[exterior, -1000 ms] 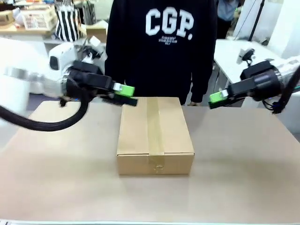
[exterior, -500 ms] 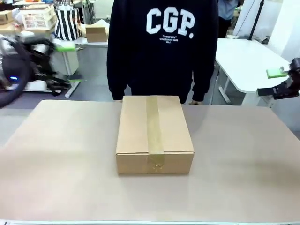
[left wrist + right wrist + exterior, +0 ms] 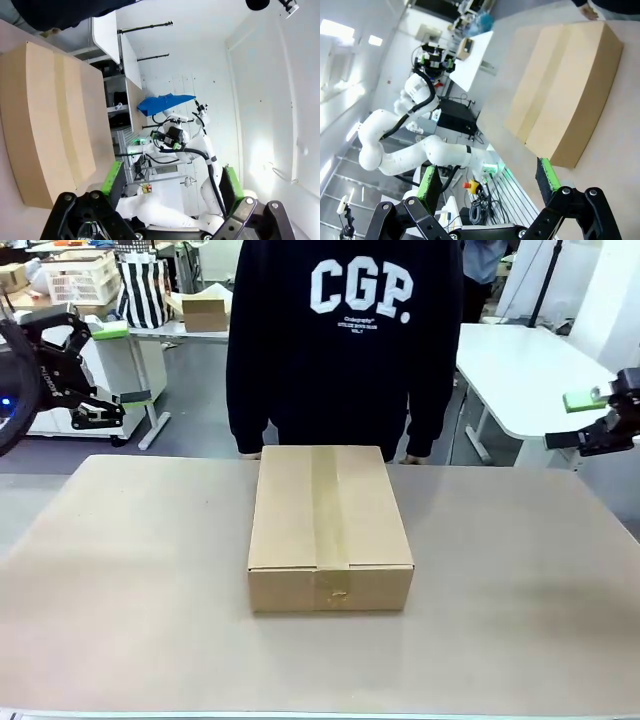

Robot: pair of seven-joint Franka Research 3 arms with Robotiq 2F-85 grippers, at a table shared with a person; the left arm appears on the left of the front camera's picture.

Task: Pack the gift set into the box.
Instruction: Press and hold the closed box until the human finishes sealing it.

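Box: the large rectangular brown corrugated cardboard box (image 3: 330,525) sat on the middle of the tan table (image 3: 520,600), flaps shut and taped.
Axis: its long side ran from the robot's edge toward the person in the dark printed sweatshirt (image 3: 345,340); the strip of brown tape (image 3: 328,505) followed that line (and lapped down the near short face).
Left gripper: the black left gripper with green pads (image 3: 100,365) hung off the table's far left corner, fingers spread wide, holding nothing.
Right gripper: the black right gripper with green pads (image 3: 585,420) hung beyond the right edge, fingers well apart, empty.
Wrist views: each showed the box lying clear of its own fingers.
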